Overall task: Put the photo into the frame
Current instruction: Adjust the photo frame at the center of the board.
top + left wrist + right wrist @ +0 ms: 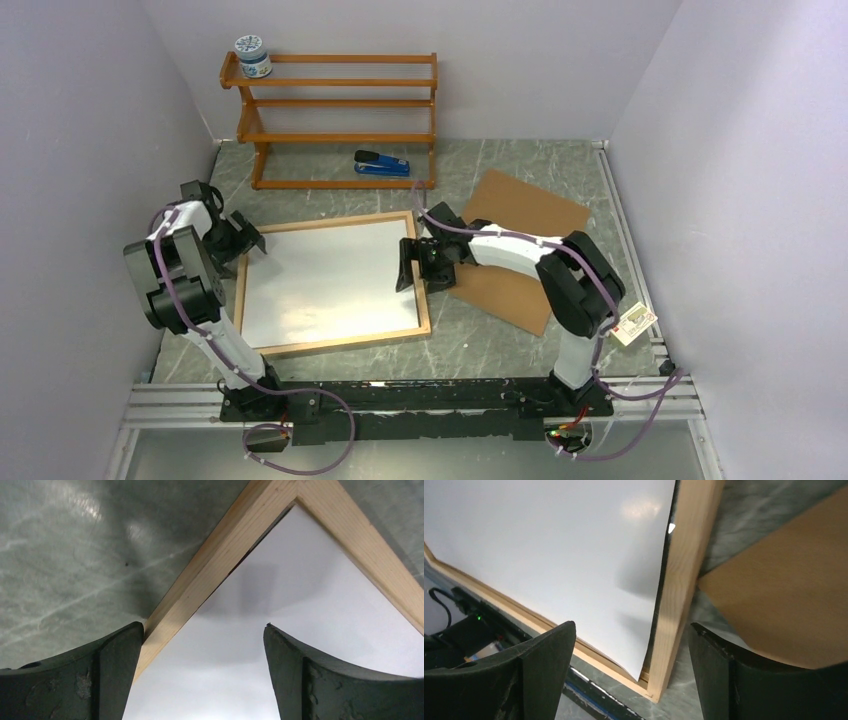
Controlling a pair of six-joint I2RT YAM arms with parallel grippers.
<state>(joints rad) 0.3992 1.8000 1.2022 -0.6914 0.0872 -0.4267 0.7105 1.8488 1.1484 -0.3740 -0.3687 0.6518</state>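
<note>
Top view: photo (325, 285), white side up, lies inside frame (345, 341) on table (500, 340); left gripper (245, 240) and right gripper (410, 262) flank it, jaws spread, empty. Left wrist: jaws straddle the frame's moulding near a corner. Right wrist: jaws straddle its edge beside backing board (789, 595).

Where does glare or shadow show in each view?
Top view: uneven light, a bright glare patch on the lower part of the white photo. Left wrist view: bright glare patches on the table, a soft grey shadow on the photo. Right wrist view: a glare spot near the photo's top, soft shadows beside the frame edge.
</note>
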